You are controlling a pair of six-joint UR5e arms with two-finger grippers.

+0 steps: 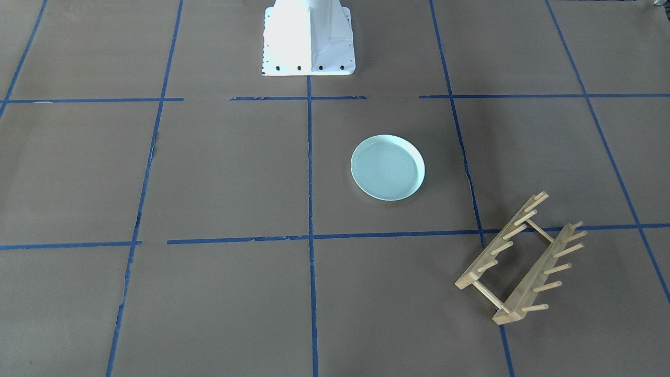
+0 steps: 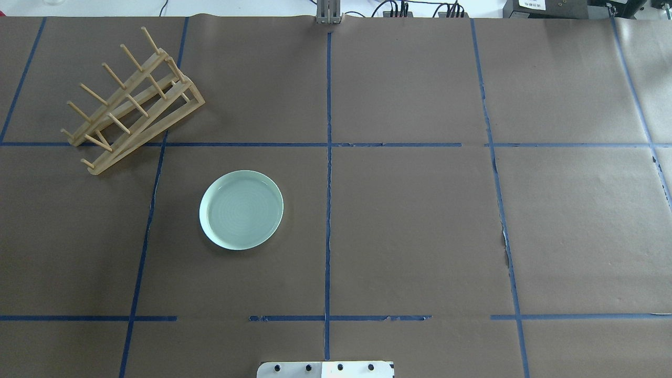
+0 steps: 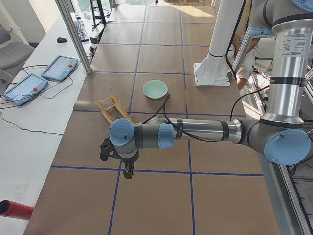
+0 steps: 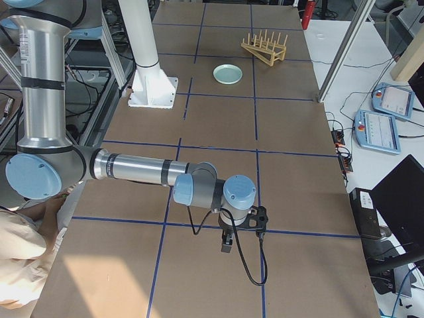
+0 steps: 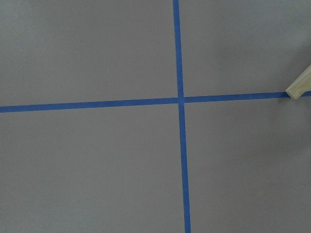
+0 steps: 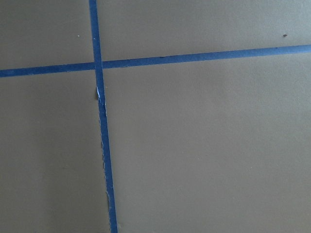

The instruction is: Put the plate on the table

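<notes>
The pale mint-green plate (image 1: 388, 167) lies flat on the brown paper-covered table (image 1: 235, 173), left of the centre tape line in the overhead view (image 2: 241, 210). Nothing touches it. No arm shows in the overhead or front views. My left gripper (image 3: 127, 172) shows only in the exterior left view, pointing down over the table, well away from the plate (image 3: 155, 89). My right gripper (image 4: 226, 246) shows only in the exterior right view, far from the plate (image 4: 227, 73). I cannot tell whether either is open or shut.
A light wooden peg rack (image 2: 131, 102) stands empty at the table's far left, beyond the plate; one corner of it shows in the left wrist view (image 5: 299, 87). The white robot base (image 1: 309, 39) is at the near middle edge. Tablets (image 3: 58, 67) lie on a side bench.
</notes>
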